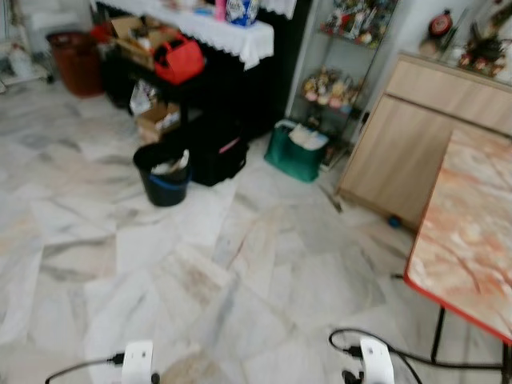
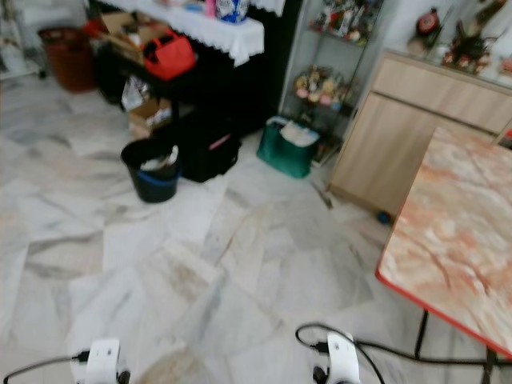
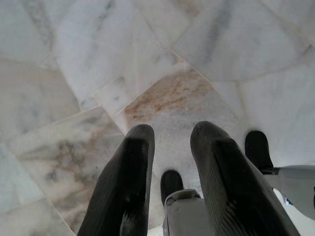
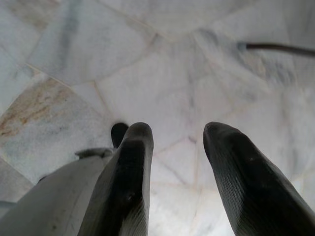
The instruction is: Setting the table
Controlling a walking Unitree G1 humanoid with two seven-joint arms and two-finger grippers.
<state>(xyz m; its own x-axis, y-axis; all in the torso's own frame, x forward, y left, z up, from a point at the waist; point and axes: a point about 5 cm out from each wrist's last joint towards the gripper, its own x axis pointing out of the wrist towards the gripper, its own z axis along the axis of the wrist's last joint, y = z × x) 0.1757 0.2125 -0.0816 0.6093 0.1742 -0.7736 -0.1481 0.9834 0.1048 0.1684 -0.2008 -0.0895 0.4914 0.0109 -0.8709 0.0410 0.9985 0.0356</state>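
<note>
Approach step: both jaws open, empty, over floor [image 1: 200,264]; next, judged: close in on counter [image 1: 472,240]

Home: marble floor [image 1: 160,264], dining table [image 1: 472,240]

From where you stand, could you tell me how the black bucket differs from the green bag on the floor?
The black bucket is round with a blue band; the green bag is boxy and teal. The black bucket stands out on the open marble floor; the green bag sits against the glass shelf. Both hold pale contents.
</note>
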